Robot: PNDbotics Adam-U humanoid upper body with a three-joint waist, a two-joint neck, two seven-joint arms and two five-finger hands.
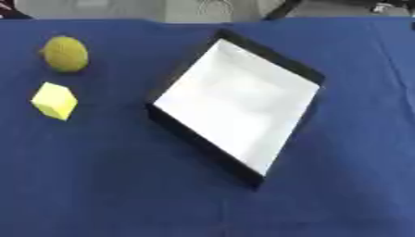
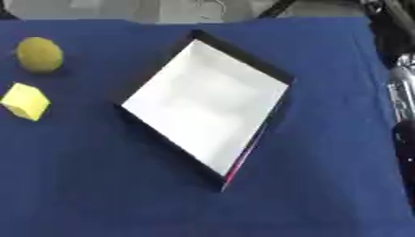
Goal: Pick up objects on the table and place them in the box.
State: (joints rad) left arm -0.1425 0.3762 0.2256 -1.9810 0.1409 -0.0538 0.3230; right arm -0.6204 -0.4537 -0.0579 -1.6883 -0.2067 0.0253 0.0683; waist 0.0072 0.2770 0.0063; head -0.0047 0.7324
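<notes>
An open box point(image 1: 235, 99) with black walls and a white inside sits turned like a diamond in the middle of the blue table; nothing lies in it. A round yellow-green fruit point(image 1: 65, 53) rests at the far left. Just in front of it stands a yellow cube point(image 1: 54, 101). Both are apart from the box. My right arm point(image 2: 400, 88), black and silver, runs down the right edge of the right eye view, well to the right of the box. The frame cuts off its lower end, so the hand cannot be made out. My left hand shows in neither view.
The blue cloth point(image 1: 105, 185) covers the whole table. Its far edge point(image 1: 97, 20) runs along the top, with pale floor and dark shapes beyond.
</notes>
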